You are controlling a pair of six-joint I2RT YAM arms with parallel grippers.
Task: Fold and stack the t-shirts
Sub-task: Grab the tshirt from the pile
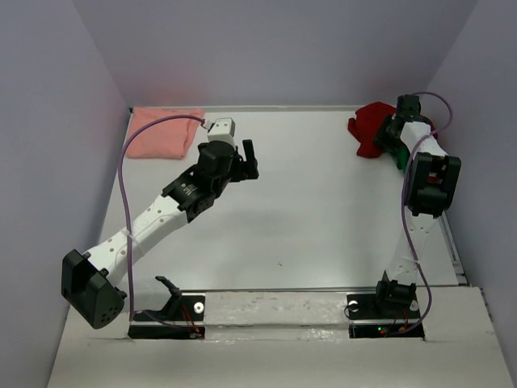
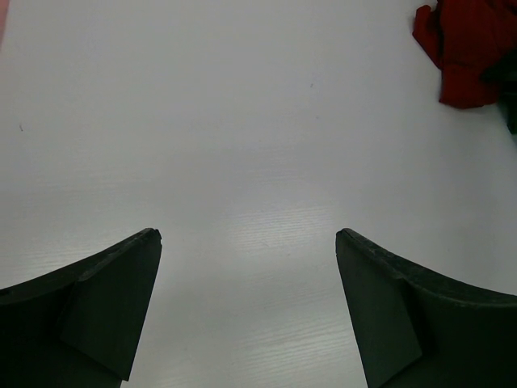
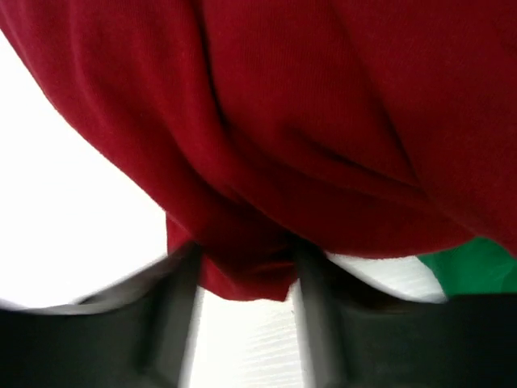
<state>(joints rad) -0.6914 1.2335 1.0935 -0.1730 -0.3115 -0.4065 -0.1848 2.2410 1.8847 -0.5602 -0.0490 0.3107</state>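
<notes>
Dark red t-shirt (image 1: 370, 128) at the worktop's (image 1: 315, 218) far right corner is being pinched by the right jaws, left jaws gaping.

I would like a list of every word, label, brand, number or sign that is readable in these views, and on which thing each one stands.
No text can be read in any view.
The dark red t-shirt, the salmon pink t-shirt and the green t-shirt show plain cloth without print or tag.
The left arm, the right arm and the table show no legible writing.
</notes>
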